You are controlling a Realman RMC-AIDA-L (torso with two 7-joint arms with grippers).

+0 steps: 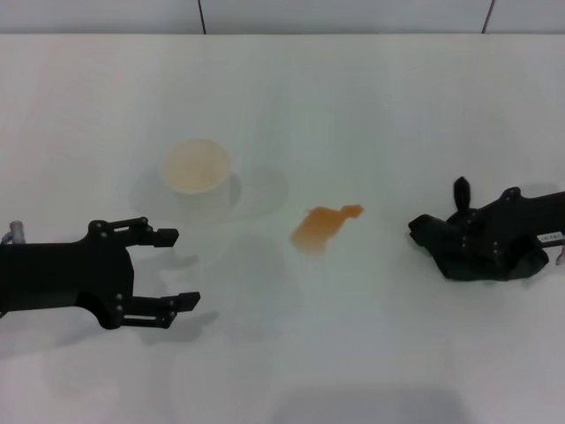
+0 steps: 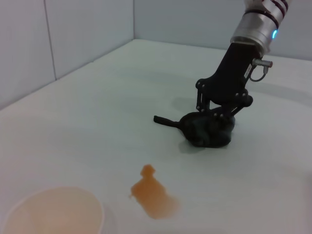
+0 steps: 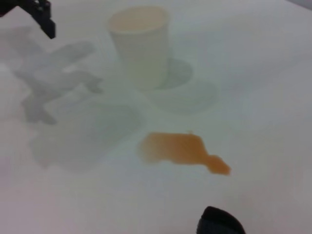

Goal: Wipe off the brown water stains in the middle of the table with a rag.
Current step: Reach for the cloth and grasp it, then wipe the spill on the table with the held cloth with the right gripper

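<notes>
Stains first: going left to right from the brown water stains [image 1: 322, 224] mid-table [image 1: 371, 353], my left pincer [image 1: 168, 269] hovers released on their left, near the white paper cup [image 1: 196, 167]. On their right, my right pincer [image 1: 450, 243] is down on the rag [image 1: 477, 261], apparently clenched on it, and nearer. I judge the wipe runs leftward. Cloth hides the fingertips.

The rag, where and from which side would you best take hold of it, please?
Grip the rag across its lumpy main bunch, coming down from above: it lies low on the table, so a side approach finds little to pinch. The right gripper is already down on that bunch; the thin tail gives a poorer hold.
</notes>
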